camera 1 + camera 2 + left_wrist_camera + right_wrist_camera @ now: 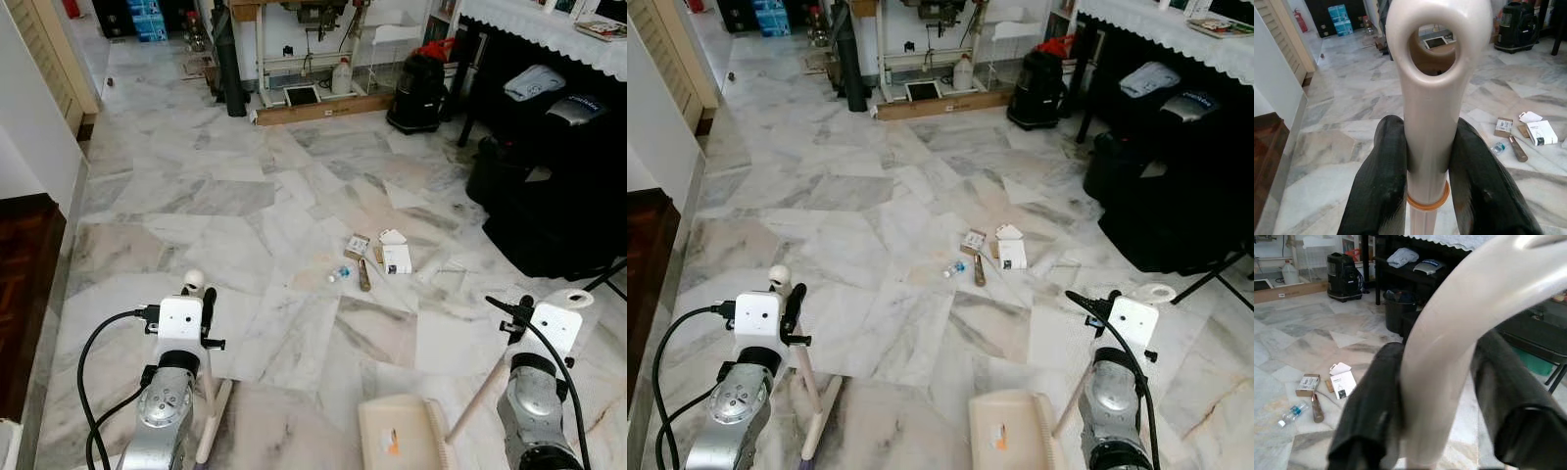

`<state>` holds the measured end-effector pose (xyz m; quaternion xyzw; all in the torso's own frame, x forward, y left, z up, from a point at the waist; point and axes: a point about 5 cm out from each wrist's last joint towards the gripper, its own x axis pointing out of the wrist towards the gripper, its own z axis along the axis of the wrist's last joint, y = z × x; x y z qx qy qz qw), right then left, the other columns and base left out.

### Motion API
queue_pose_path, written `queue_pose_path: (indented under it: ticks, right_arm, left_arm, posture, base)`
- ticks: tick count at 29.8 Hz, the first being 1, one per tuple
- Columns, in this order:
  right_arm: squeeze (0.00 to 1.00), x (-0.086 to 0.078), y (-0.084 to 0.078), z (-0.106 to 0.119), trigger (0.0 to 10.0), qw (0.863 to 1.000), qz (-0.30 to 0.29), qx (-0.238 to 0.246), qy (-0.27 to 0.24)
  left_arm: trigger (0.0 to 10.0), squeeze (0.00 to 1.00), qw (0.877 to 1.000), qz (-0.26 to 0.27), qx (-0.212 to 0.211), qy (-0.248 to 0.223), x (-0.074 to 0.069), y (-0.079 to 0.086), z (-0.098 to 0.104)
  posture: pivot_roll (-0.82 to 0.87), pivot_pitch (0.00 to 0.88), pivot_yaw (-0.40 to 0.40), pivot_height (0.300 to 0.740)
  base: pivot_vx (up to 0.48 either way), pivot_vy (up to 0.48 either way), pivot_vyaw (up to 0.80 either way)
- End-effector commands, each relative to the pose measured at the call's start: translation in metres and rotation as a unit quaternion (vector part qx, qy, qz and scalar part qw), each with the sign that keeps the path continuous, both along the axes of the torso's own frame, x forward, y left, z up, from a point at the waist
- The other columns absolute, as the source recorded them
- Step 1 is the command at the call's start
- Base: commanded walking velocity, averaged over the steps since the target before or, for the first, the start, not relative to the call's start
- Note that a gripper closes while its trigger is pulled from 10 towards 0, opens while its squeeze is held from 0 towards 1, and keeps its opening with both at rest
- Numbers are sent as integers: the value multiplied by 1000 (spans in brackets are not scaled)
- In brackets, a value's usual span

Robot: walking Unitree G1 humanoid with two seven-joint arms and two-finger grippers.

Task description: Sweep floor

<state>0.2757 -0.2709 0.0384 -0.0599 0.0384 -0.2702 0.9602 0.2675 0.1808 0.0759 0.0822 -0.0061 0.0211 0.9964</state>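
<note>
My left gripper (1430, 132) is shut on the cream broom handle (1432, 88), just below the hanging hole at its top; the handle (194, 281) stands at the lower left. My right gripper (1442, 350) is shut on the cream looped handle (1449, 333) of the dustpan (397, 431), which rests on the floor at the bottom centre. Ahead on the marble lies the litter: a small cardboard box (358, 245), a white box (397, 258), a plastic bottle (340, 273), a brown stick-like piece (363, 275) and crumpled white paper (393, 236).
Black bags and dark furniture (549, 196) line the right side. A black vacuum (416, 93) stands at the back right beside a white table frame (313, 59). A dark wooden step (24, 284) and a white wall border the left.
</note>
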Motion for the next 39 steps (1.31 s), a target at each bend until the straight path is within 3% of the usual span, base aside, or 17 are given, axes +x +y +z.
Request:
queue_pose_path:
  ticks: [1, 19, 25, 39]
  right_arm:
    - [27, 5, 1, 6, 10000, 1000, 7, -4, -16]
    - [0, -5, 1, -7, 10000, 1000, 0, 7, 12]
    - [0, -6, -6, -6, 10000, 1000, -10, 4, 21]
    - [0, -20, -28, -12, 10000, 993, -106, 24, 41]
  left_arm:
    - [10000, 0, 1000, -8, 5, -21, 2, -1, 10]
    - [10000, 0, 1000, -20, 3, -16, 4, -5, 9]
    - [10000, 0, 1000, -21, 2, -16, 4, -6, 9]
    - [10000, 0, 1000, -28, -5, -12, 4, -9, 7]
  posture:
    - [9, 0, 6, 740]
    - [5, 0, 10, 740]
    - [5, 0, 10, 740]
    - [-4, 0, 8, 740]
  base:
    - [0, 0, 0]
    - [0, 0, 0]
    - [0, 0, 0]
    - [0, 0, 0]
